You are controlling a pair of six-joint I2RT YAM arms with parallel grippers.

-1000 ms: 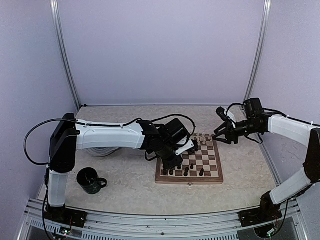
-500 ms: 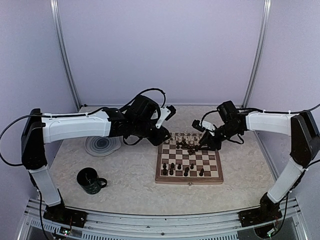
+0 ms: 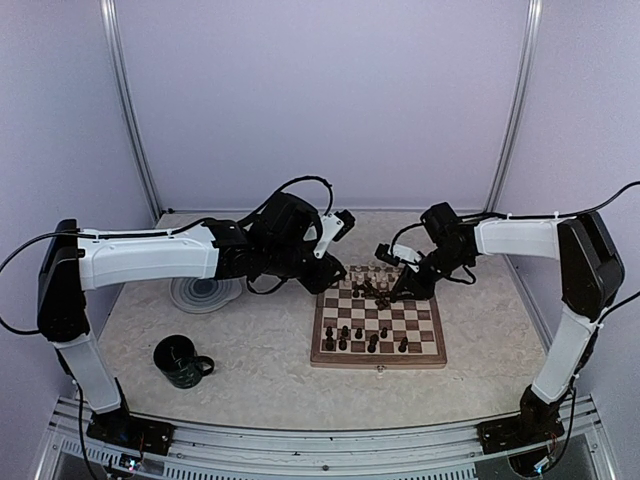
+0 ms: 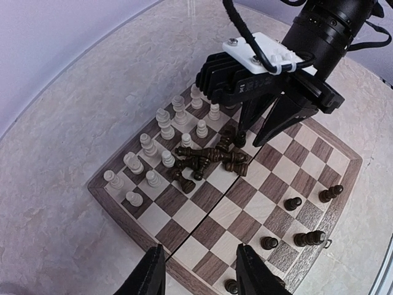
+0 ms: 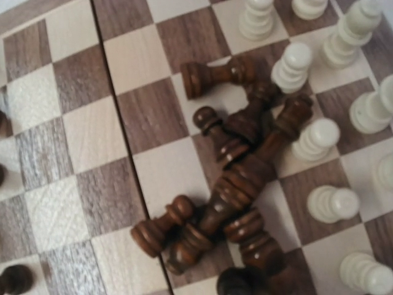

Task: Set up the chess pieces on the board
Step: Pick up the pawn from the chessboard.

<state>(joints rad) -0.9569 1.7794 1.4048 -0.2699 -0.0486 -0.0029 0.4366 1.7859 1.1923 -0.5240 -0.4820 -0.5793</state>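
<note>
The board point(image 4: 242, 208) lies at centre right of the top view, and every piece is on it. The right gripper point(image 4: 250, 136) hangs over its middle, at upper centre of the left wrist view, with jaws narrowed to a V at the pile's edge. Whether they pinch a piece I cannot tell. The left gripper point(image 4: 199, 252) hovers at the bottom edge of that view, moderately wide and empty. The dark pile point(image 5: 239, 178) is the main hazard. Its pieces lie crossed and stacked in the right wrist view, so a closing jaw likely catches two at once or levers a neighbour loose and sends it rolling. The pale pieces point(image 4: 166, 126) stand in rows touching the pile's upper-left side, and a sideways drag or a low finger could topple them. The few dark pieces point(image 4: 307, 236) standing at lower right sit well apart and look safe. A rounded piece pinched off-centre may also squirt out.
</note>
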